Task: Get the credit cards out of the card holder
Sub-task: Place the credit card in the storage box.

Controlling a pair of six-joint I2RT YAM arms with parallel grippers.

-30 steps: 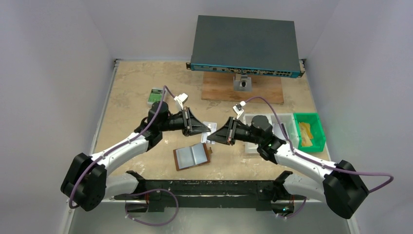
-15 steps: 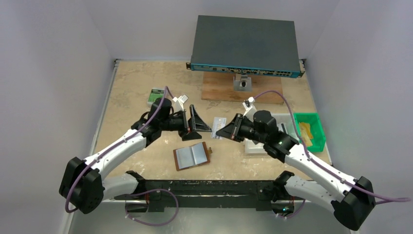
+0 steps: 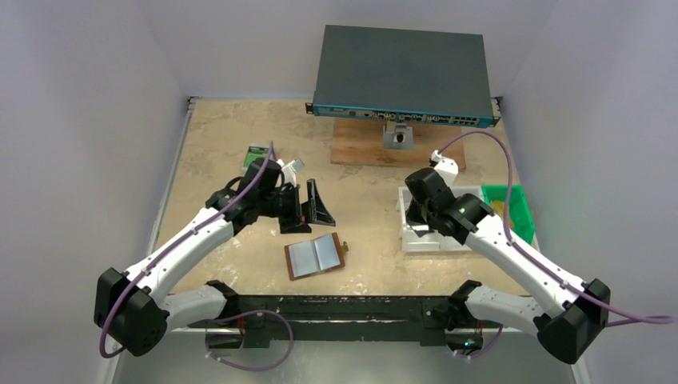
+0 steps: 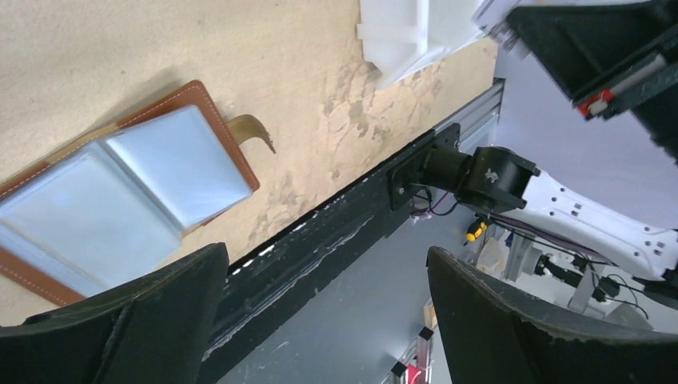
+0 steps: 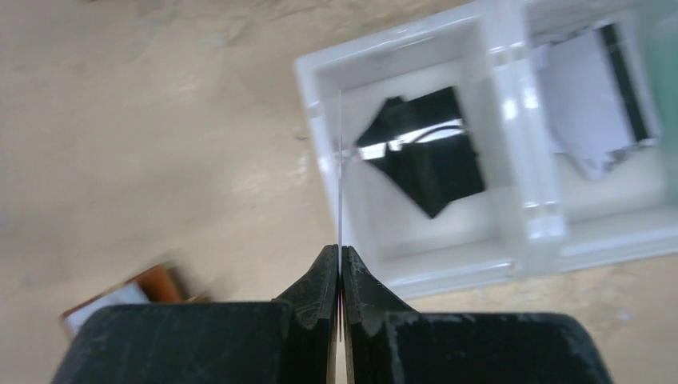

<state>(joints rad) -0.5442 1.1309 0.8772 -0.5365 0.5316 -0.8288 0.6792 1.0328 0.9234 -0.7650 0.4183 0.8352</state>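
Both fingers of the left gripper (image 4: 325,264) spread wide, nothing between them, hovering near the table's front edge just beside the small brown leather card holder (image 4: 120,200). Card holder lying open flat on the beige tabletop (image 4: 160,48), grey-blue pockets facing up. Right gripper (image 5: 341,260) pinched tight on a thin credit card (image 5: 341,176) seen edge-on, above the left wall of a white plastic tray (image 5: 316,88) compartment with a black card (image 5: 424,160) inside.

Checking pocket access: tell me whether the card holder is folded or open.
Open: the card holder lies spread flat, both grey-blue pockets facing up, snap tab unfastened.
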